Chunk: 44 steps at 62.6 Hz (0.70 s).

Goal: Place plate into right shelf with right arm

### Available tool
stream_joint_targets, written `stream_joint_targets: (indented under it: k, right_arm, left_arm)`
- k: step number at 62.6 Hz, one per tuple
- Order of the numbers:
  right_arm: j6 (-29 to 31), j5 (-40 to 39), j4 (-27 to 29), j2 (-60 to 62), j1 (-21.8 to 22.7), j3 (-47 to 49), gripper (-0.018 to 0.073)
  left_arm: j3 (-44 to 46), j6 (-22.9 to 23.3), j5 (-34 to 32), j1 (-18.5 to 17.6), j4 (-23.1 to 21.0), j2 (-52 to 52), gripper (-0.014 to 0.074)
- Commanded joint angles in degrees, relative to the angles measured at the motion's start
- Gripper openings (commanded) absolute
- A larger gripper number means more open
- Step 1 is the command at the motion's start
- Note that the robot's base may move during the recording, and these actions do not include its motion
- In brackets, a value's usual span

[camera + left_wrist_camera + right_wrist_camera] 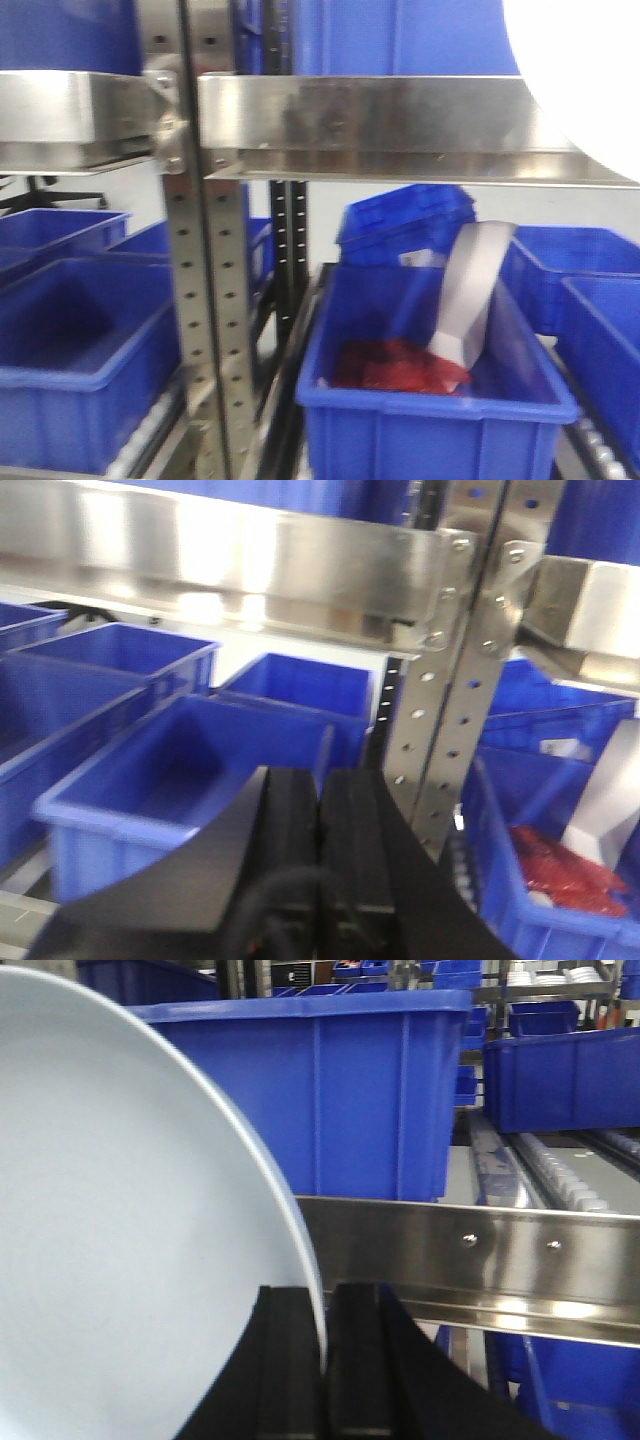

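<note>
Right up against the lens, the plate [130, 1240] fills the left of the right wrist view, standing on edge, its rim pinched tight between the black pads of the right gripper [325, 1360]. Just beyond it runs the shiny steel rail [480, 1260] of the right shelf [400, 125], with a big blue bin [340, 1090] on the level behind and a roller track [570, 1170] beside that. My read: the plate's lower edge has to go over that rail first, then forward toward the open track right of the bin, tipping flat only once clear. Rushing risks clipping steel. Over on the other side, the left gripper [320, 830] hangs idle, pads pressed together on nothing. Writing? None readable: plate plain, bins unmarked, one pale tag in the front view too blurred
</note>
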<state>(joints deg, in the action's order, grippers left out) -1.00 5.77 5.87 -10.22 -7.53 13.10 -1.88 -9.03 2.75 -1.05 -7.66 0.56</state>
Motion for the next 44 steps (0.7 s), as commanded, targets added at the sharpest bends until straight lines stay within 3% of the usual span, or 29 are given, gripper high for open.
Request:
stream_joint_targets:
  k: [1,44]
  right_arm:
    - [0.1,-5.8,0.1,-0.6,0.3,1.7,0.0065]
    - [0.1,-5.8,0.0,-0.6,0.3,1.7,0.0065]
  left_arm:
    - [-0.6,0.4,-5.2,-0.1,-0.5,0.6,-0.0128]
    - [-0.6,0.4,-5.2,-0.1,-0.5,0.6,-0.0128]
